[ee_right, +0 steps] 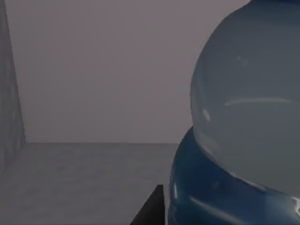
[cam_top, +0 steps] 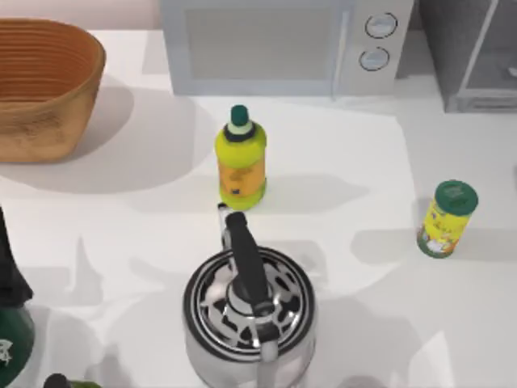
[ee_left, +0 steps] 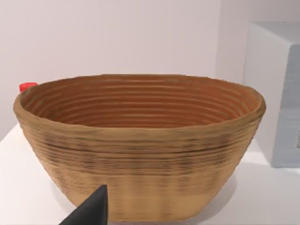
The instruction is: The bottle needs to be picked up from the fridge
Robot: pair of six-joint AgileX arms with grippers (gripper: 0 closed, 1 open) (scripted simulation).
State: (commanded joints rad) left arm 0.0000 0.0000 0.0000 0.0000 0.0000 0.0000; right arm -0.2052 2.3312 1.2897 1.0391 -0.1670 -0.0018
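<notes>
Reaching into the fridge, my right gripper sat right beside the bottle; I couldn't tell how its jaws stood. I judged this the approach; next it needed centring, then closing. My left arm idled near the basket.

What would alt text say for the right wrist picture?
A pale, bluish-clear bottle looms very close, standing inside the grey fridge, whose floor and back wall stretch behind it. A dark fingertip of the right gripper pokes in beside the bottle's base.
</notes>
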